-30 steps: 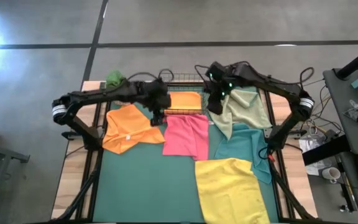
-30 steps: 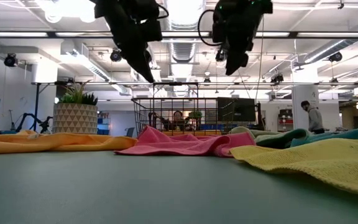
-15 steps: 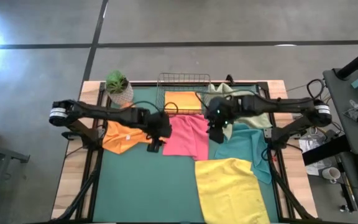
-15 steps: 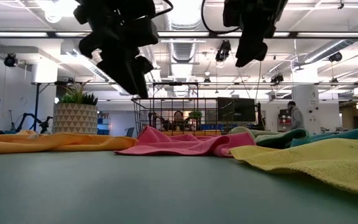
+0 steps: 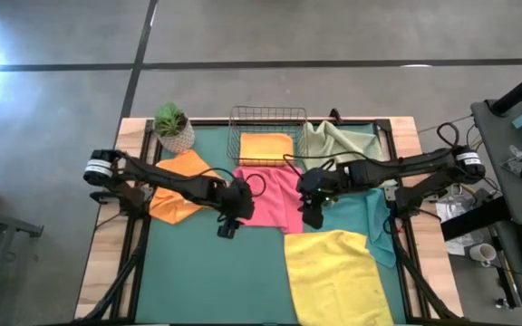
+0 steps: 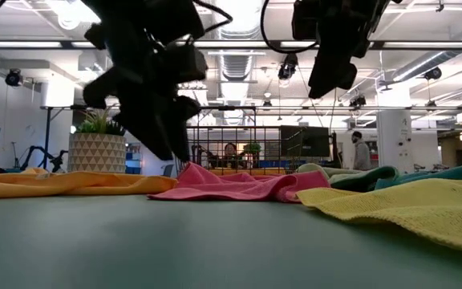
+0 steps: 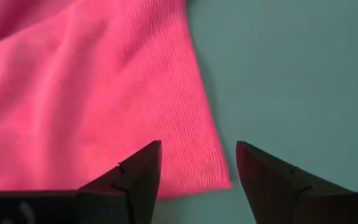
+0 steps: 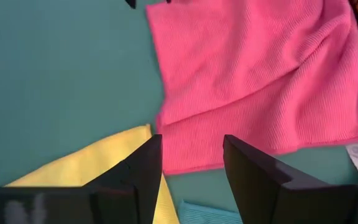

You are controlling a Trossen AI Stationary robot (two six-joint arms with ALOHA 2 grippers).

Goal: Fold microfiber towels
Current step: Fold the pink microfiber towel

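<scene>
Both grippers over the pink towel (image 5: 275, 197), centre frame.
Left gripper (image 7: 197, 171) and right gripper (image 8: 191, 158): jaws parted, empty, flanking its near corners above the worktop (image 5: 216, 281).

1. Both arms: dark, slender, jointed links; black cables loop loosely along them.
2. A pale band rings each arm near its base joint.
3. Left gripper (image 7: 196, 177): two black, wedge-shaped fingers (image 7: 135, 177).
4. Right gripper (image 8: 191, 180): the same black wedge fingers (image 8: 253, 177).

Open workshop hall behind my table.
I see a grey concrete floor (image 5: 333, 36), ceiling light strips (image 6: 423, 44), and a person (image 6: 358, 151) standing far back.
</scene>
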